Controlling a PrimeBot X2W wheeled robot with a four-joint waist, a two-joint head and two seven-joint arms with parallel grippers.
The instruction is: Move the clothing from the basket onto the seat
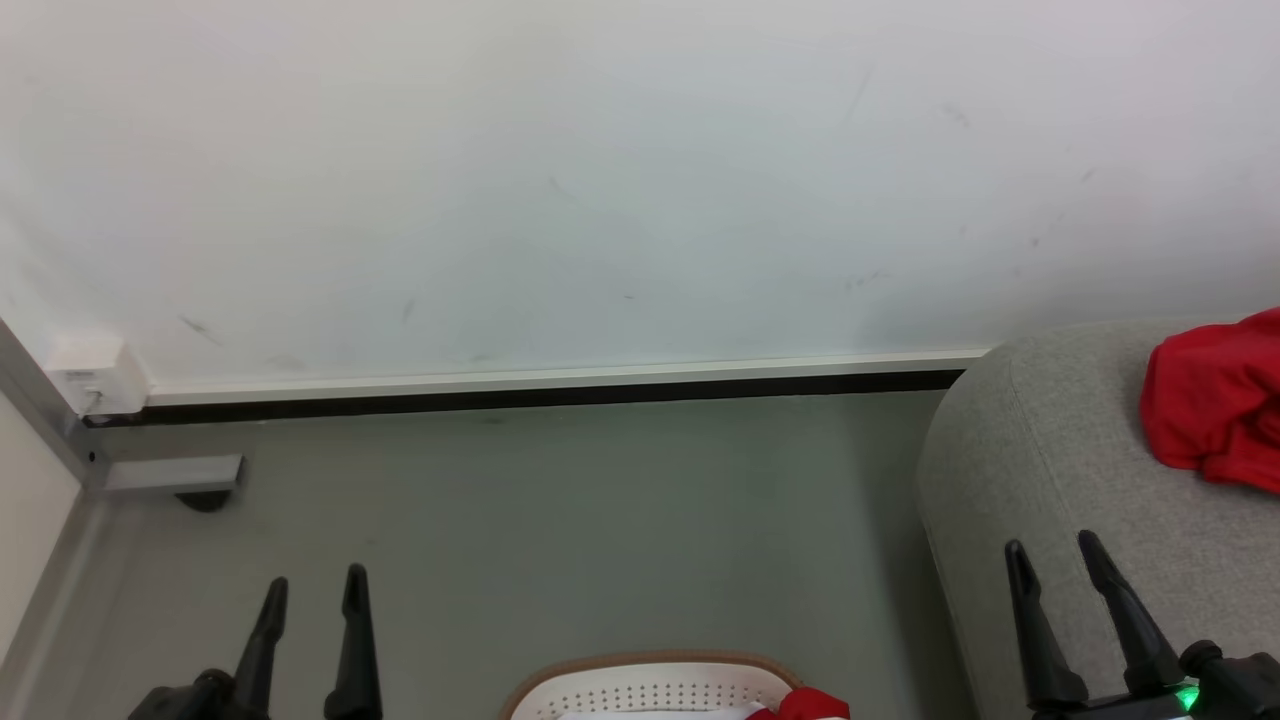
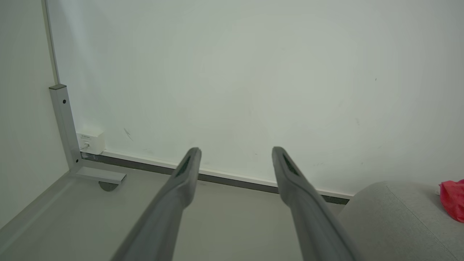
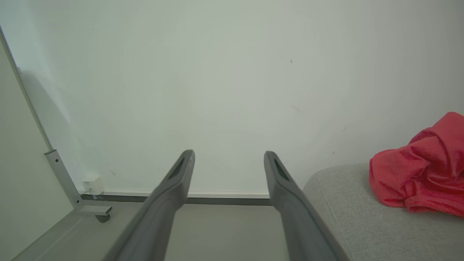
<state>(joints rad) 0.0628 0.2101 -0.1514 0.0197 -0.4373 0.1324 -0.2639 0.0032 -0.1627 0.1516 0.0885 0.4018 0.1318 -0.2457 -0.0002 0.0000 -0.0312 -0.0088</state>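
The white basket with its tan rim peeks in at the bottom middle of the head view, a bit of red clothing at its right side. One crumpled red garment lies on the grey seat at the right, also seen in the right wrist view as clothing on the seat. My left gripper stands open over the floor left of the basket. My right gripper is open and empty over the seat's front corner.
A white wall with a dark skirting strip runs across the back. A metal frame foot on a caster and a small white box sit at the left corner. Grey floor lies between basket and wall.
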